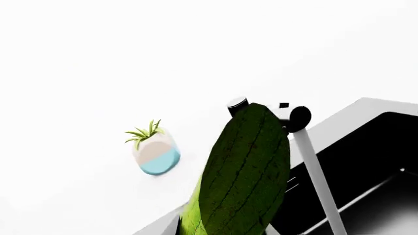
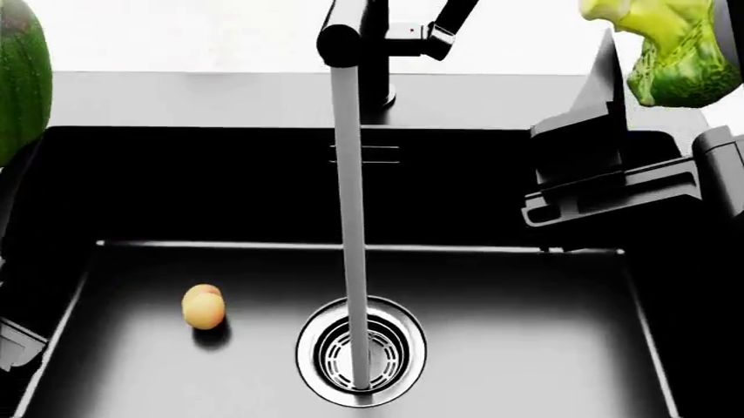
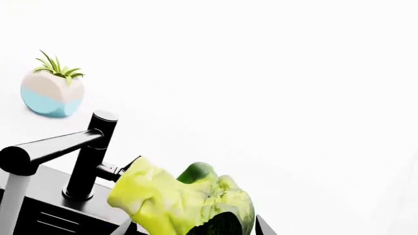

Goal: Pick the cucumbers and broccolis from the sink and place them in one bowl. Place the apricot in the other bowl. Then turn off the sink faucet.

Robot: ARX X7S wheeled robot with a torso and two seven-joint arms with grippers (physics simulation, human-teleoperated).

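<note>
The right gripper (image 2: 651, 131) is raised over the sink's right rim, clamped on a broccoli (image 2: 674, 52); the left gripper itself is out of sight, though a cucumber (image 1: 245, 171) fills its wrist view. Only the wrist views show a potted plant (image 1: 153, 149) on the desk. In the sink (image 2: 70, 174), the apricot (image 2: 204, 306) lies left of the drain (image 2: 402, 353), and water (image 2: 348, 218) runs from the faucet (image 2: 372, 35).

A yellow-green broccoli (image 3: 179, 203) sits very close, low in the picture. Behind it stands the black faucet (image 3: 88, 156), with water (image 3: 11, 203) running down from its spout. A small plant pot (image 3: 52, 90) stands farther back.
</note>
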